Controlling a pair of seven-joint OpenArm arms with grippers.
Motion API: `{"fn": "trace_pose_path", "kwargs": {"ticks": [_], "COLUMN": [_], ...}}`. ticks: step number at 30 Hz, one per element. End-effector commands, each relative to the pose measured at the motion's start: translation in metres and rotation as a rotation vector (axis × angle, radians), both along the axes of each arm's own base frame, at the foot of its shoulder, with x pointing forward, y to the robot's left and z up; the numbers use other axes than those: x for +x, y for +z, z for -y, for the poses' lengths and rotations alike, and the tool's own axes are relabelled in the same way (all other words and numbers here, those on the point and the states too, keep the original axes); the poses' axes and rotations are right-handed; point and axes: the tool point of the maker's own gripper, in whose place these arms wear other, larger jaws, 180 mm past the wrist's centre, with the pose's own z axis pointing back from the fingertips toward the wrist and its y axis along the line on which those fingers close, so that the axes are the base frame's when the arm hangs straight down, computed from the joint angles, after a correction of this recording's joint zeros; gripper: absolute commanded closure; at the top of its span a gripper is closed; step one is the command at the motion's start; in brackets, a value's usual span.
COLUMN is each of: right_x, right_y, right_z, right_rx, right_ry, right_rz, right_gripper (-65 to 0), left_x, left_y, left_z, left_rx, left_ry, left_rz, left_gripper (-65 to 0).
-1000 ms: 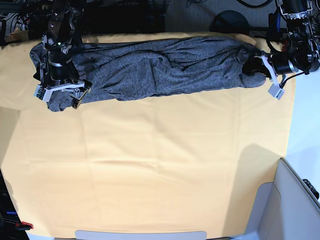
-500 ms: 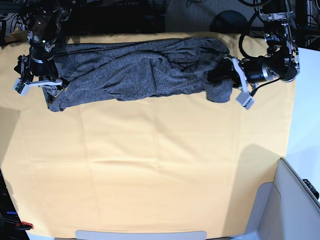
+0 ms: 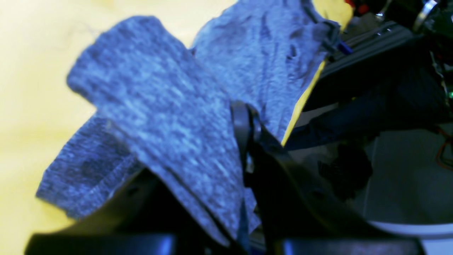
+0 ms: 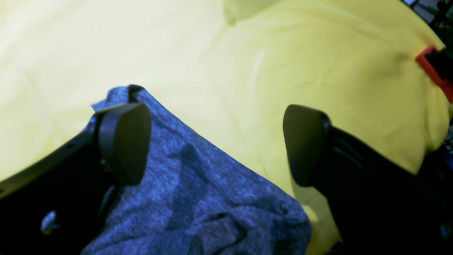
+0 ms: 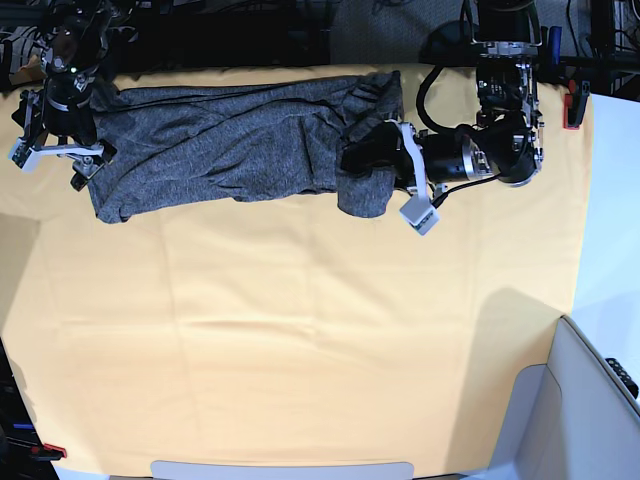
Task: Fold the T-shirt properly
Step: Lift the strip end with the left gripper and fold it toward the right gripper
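Note:
The dark grey T-shirt (image 5: 230, 150) lies bunched in a long strip along the far side of the yellow cloth (image 5: 300, 330). My left gripper (image 5: 362, 158) is shut on the T-shirt's right end and holds it lifted and doubled back over the strip. In the left wrist view the fabric (image 3: 170, 117) drapes over the closed fingers (image 3: 244, 141). My right gripper (image 5: 58, 158) is open at the T-shirt's left end. In the right wrist view its jaws (image 4: 214, 143) stand wide apart above the shirt edge (image 4: 198, 205) and hold nothing.
A grey bin (image 5: 590, 400) stands at the front right corner. A white strip (image 5: 280, 468) lies at the table's front edge. A red clamp (image 4: 433, 69) sits at the cloth's edge. A round black base (image 5: 460, 45) stands behind the table.
My left gripper has carried the T-shirt's right end well to the left, shortening the strip. My right gripper has moved left and back to the shirt's left end.

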Motion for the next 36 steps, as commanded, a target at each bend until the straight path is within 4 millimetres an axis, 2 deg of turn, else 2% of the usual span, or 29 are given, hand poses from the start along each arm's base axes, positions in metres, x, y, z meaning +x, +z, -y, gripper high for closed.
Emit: {"fn": "trace_pose_path", "kwargs": {"ticks": [1,8,14,21,29,30,33,36], "right_x": [0.003,0.002,0.002,-0.001,-0.003,-0.004,-0.006,-0.008], "right_y": [0.012,0.011,0.011,0.008,0.006,0.003,-0.007,-0.016], "right_z": [0.004,0.004,0.004,0.003,0.003,0.003,0.004,0.004], "right_rx": [-0.034,-0.033,-0.030,-0.028,-0.027,-0.023,-0.007,0.008], "right_ry": [0.004,0.004,0.003,0.002,0.001,0.000,-0.006,-0.010], "right_rz": [0.035,0.032,0.032,0.025,0.016,0.009,-0.012,-0.032], "right_gripper": [-57.5,-57.5,-57.5,-57.5,-57.5,-57.5,-57.5,-57.5], "left_x": [0.005,-0.006,-0.009,-0.002,-0.001,-0.002,-0.001,0.001], "left_y": [0.012,-0.005,-0.004,0.000,-0.015,-0.015,-0.015,-0.010], "left_z": [0.005,0.017,0.027,0.036,0.035,0.040,0.047,0.054], "left_rx": [-0.032,-0.041,-0.060,-0.090,-0.101,-0.114,-0.132,-0.154], "left_ry": [-0.008,-0.047,-0.067,-0.064,-0.046,-0.047,-0.050,-0.053], "left_rz": [0.034,-0.044,-0.041,-0.038,-0.103,-0.108,-0.116,-0.110], "left_gripper": [-0.1,-0.1,-0.1,-0.1,-0.1,-0.1,-4.6,-15.7]}}
